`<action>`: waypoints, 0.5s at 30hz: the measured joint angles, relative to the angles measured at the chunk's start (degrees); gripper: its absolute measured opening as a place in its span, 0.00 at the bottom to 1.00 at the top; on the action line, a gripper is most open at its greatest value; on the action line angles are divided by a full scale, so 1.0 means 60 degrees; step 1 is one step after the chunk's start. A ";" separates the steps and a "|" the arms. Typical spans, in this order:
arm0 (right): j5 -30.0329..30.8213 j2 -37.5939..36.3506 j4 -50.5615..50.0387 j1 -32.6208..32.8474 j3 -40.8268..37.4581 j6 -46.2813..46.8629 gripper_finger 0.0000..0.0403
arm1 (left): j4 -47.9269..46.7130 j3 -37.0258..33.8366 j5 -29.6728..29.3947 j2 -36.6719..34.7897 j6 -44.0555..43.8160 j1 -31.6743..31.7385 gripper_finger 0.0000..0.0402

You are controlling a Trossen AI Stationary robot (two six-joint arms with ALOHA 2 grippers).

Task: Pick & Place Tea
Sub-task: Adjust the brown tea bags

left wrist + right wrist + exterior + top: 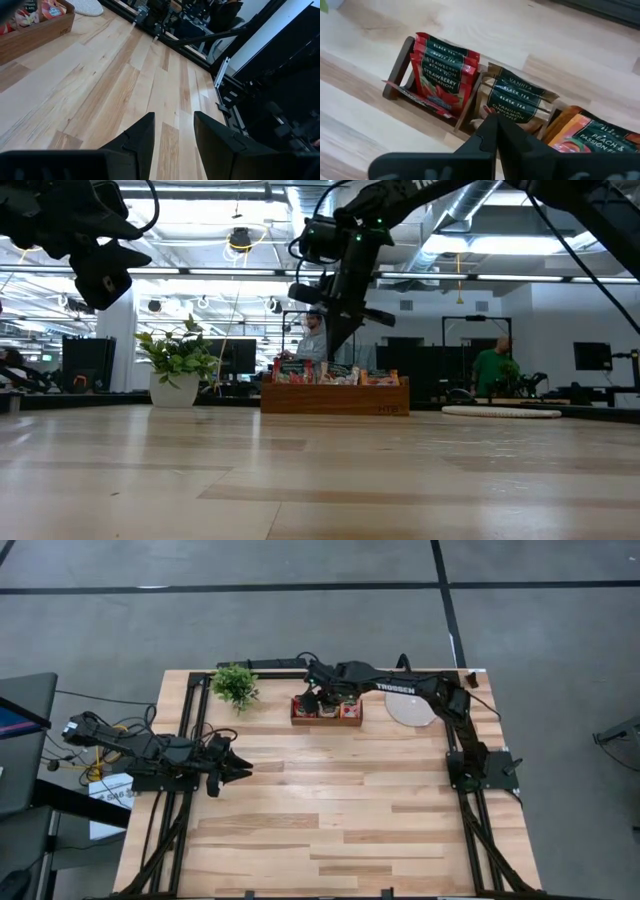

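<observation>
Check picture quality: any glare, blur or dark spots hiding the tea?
Right wrist view: tea labels sharp, right gripper soft. Low view: ceiling lights glare, arms silhouetted, tea tiny in the tray. High view: even light, arm shades the tray.

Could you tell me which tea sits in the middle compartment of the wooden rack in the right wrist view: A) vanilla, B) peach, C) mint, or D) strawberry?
A: the beige sachets between the red strawberry sachets and orange peach sachets read "Vanilla".

Grey floor (300,620) crossed by dark lines; ceiling lights (470,245) overhead.
</observation>
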 joint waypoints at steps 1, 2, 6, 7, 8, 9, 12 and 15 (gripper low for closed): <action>-0.0010 0.0000 0.0004 0.0027 0.0000 0.0094 0.00 | 0.0000 0.0000 0.0000 0.0000 0.0000 0.0000 0.32; -0.0014 0.0000 0.0004 0.0057 0.0000 0.0165 0.00 | -0.0001 0.0000 0.0001 0.0000 0.0006 0.0000 0.32; -0.0041 0.0000 0.0004 0.0071 0.0000 0.0395 0.00 | -0.0002 0.0000 0.0000 0.0000 0.0041 0.0000 0.32; -0.0062 0.0000 0.0004 0.0069 -0.0001 0.0444 0.00 | -0.0002 0.0000 0.0004 0.0000 0.0044 0.0000 0.32; -0.0073 0.0000 0.0004 0.0069 -0.0004 0.0484 0.00 | 0.0000 0.0000 0.0004 0.0000 0.0044 0.0000 0.32; -0.0076 0.0000 0.0004 0.0068 -0.0004 0.0487 0.00 | 0.0000 0.0000 0.0004 0.0000 0.0044 0.0000 0.32; -0.0095 0.0150 0.0062 0.0079 0.0019 0.0592 0.00 | 0.0000 0.0000 0.0004 0.0000 0.0044 0.0000 0.32; -0.0671 0.0517 -0.0036 0.0110 -0.0022 0.0739 0.00 | -0.0004 0.0000 0.0007 0.0000 0.0044 0.0000 0.32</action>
